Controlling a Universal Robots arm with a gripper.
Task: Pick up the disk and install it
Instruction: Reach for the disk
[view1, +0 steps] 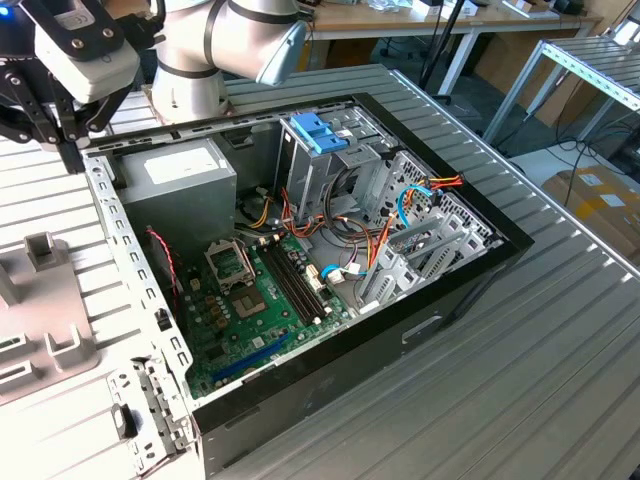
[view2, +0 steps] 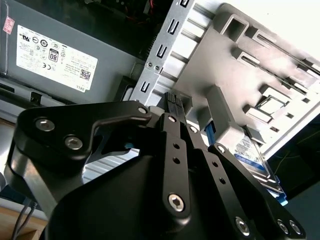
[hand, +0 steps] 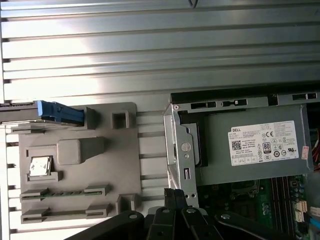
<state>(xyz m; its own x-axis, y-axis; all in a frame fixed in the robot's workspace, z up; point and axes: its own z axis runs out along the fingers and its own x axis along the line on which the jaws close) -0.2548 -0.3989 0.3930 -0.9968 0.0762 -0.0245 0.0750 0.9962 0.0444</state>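
Note:
The disk (hand: 59, 112) stands on edge at the rim of a grey fixture tray (hand: 75, 165), its light-blue rail and end tab showing. In the second wrist view, the disk (view2: 250, 154) shows its labelled face and blue rails behind the tray's posts. My gripper (hand: 175, 194) hangs over the case's corner rail beside the power supply, apart from the disk, with its black fingertips pressed together on nothing. In the exterior view, the gripper (view1: 70, 150) sits at the top left, just outside the open computer case (view1: 470, 290).
The case lies open on a ribbed metal table (view1: 520, 400), showing the motherboard (view1: 255, 310), grey power supply (view1: 175, 185) and loose cables. A blue plastic bracket (view1: 318, 130) tops the tall metal drive cage. The grey fixture tray (view1: 40, 320) lies at the exterior view's left.

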